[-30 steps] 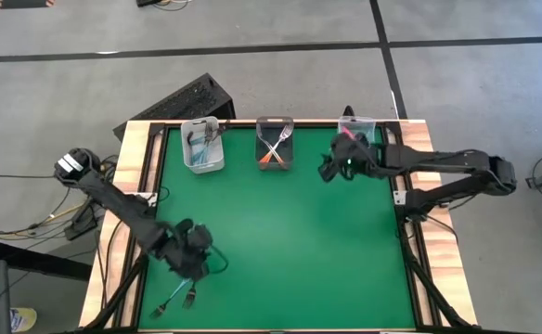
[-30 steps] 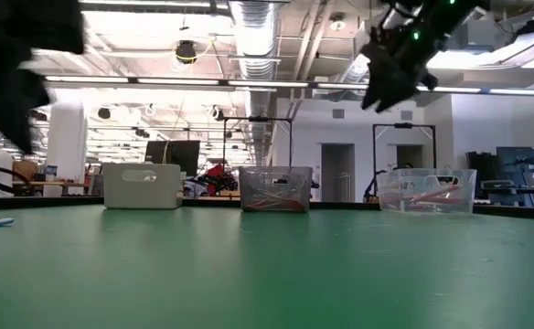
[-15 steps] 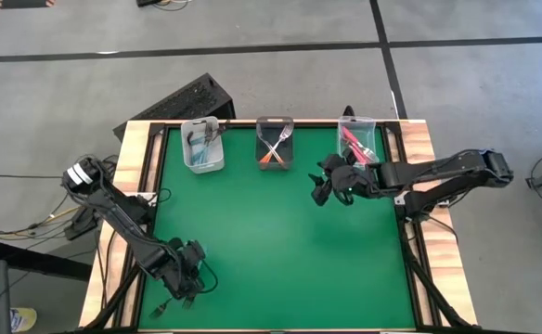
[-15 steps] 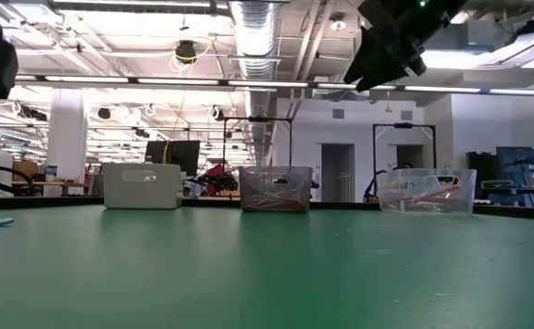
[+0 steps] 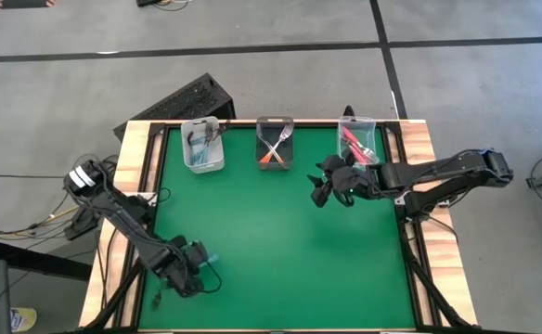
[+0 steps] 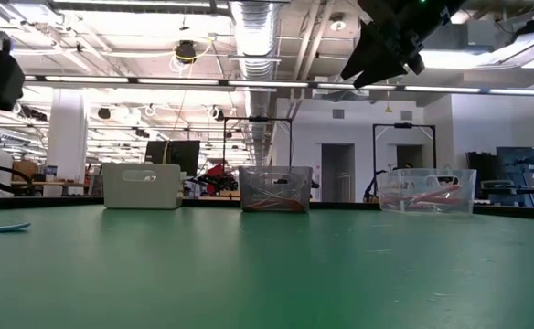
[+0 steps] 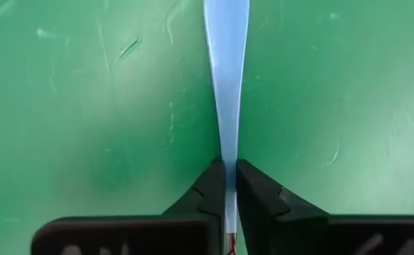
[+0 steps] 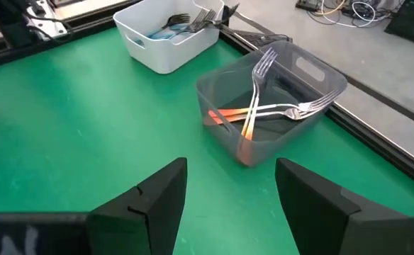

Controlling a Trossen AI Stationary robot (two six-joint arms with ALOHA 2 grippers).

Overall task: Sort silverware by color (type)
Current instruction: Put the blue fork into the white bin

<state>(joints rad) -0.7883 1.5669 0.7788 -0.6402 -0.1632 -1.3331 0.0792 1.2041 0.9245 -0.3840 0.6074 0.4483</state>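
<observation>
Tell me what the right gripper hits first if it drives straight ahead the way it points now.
Probably the middle bin holding two orange-handled forks. The right gripper is open and aimed at it across bare green table, with nothing between. It hangs well above the table, so depth is uncertain and it might pass over the bin.

Matt green counter with fine scuffs, smooth light blue plastic fork handle, shiny metal tines, clear grey plastic bin, white opaque plastic bin, wooden counter edge

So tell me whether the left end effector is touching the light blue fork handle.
Touching. In the left wrist view, the left end effector has both fingers pinched against the light blue fork handle.
</observation>
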